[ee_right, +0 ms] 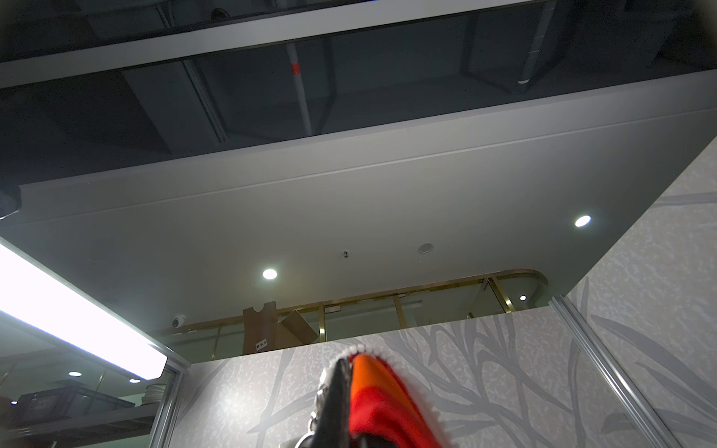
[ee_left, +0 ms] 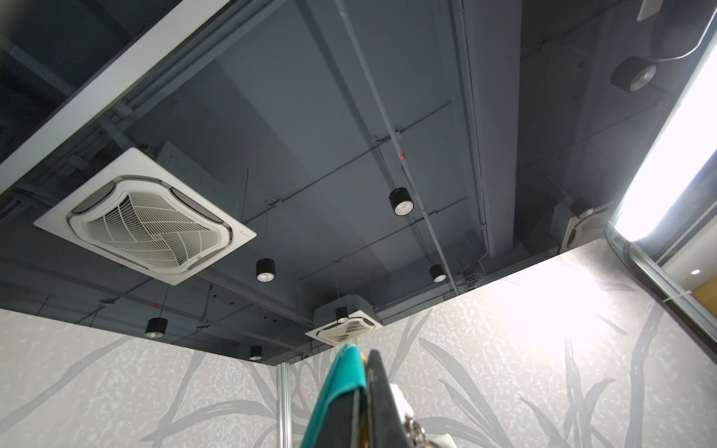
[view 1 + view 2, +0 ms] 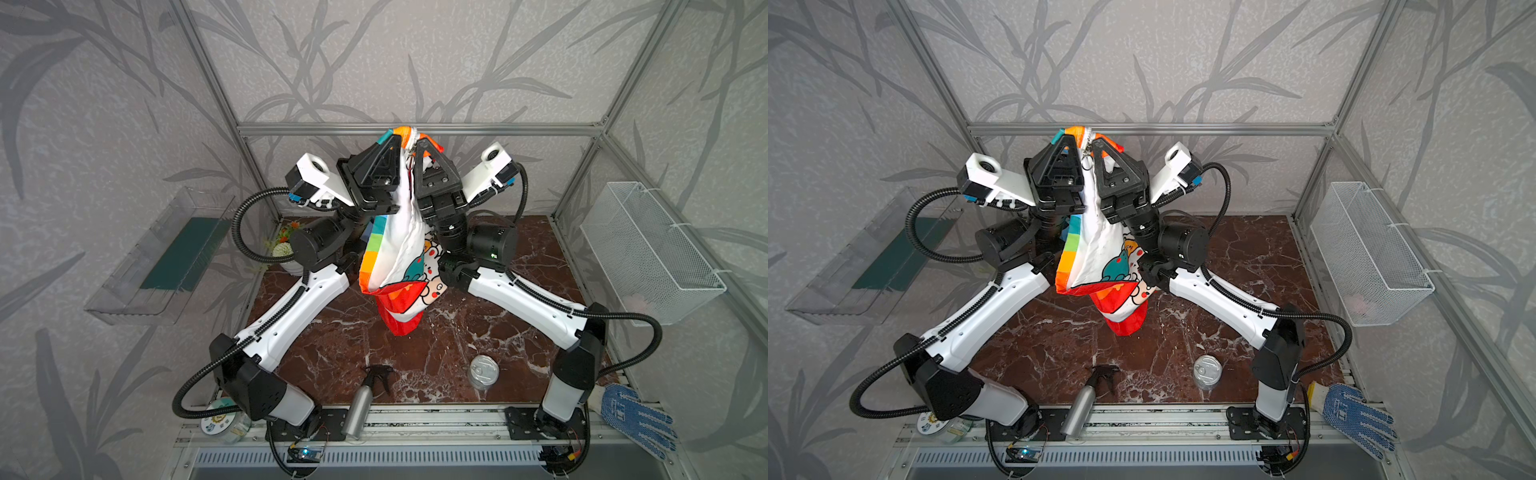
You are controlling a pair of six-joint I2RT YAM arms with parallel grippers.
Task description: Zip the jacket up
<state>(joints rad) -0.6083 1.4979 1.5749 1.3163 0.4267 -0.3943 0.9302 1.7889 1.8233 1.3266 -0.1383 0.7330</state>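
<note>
The jacket (image 3: 395, 249) (image 3: 1096, 253) hangs in the air between my two raised arms, white lining outward, rainbow stripes at its edge and the red hood lowest. My left gripper (image 3: 392, 140) (image 3: 1066, 139) is shut on its teal and orange corner (image 2: 341, 384). Right beside it, my right gripper (image 3: 422, 144) (image 3: 1098, 143) is shut on the orange-red edge (image 1: 382, 403), which is lined with white zipper teeth. A metal ring (image 3: 411, 161) on the zipper pull dangles between the two grippers. The left wrist view shows a black finger (image 2: 382, 403) pressed against the fabric.
On the brown marble table (image 3: 415, 353) stand a tin can (image 3: 484, 370) and a metal spray bottle (image 3: 361, 409) lying at the front edge. A blue dotted glove (image 3: 636, 415) lies front right. A wire basket (image 3: 648, 253) hangs on the right wall and a clear shelf (image 3: 158, 257) on the left.
</note>
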